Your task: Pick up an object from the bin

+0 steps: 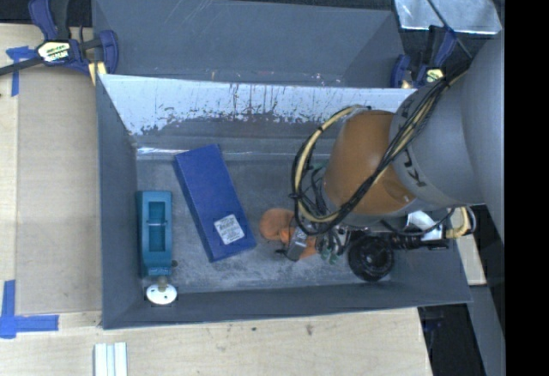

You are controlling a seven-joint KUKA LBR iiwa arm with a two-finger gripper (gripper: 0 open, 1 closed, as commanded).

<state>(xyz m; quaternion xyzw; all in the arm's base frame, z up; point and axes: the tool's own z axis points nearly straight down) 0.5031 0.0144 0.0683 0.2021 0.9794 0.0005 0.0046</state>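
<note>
The arm [467,134] lay across the right side of the grey metal bin [249,44]. Its orange cover [364,164], looped with black and yellow cables [306,161], hung above the right half of the bin floor. The tool [298,247] sat low at the end of the wrist, near the front wall and a little right of the floor's middle.

Just to the tool's left lay 1 small rounded orange object [274,224], resting on the floor and close enough that the 2 appeared to touch. The tool's metal parts were crowded under the cover and the cables, so it could not be told how far open the tool was, or whether it had hold of anything.

1 flat dark blue box [210,194], with a white label near its lower end, lay tilted on the middle-left of the floor, near the orange object but apart from it. Farther left, along the left wall, 1 teal oblong item [155,233] lay lengthwise. A small white round piece [160,292] sat at its near end, by the front-left corner. To the right of the tool, 1 black round object [371,260] rested near the front wall, partly beneath the wrist.
</note>
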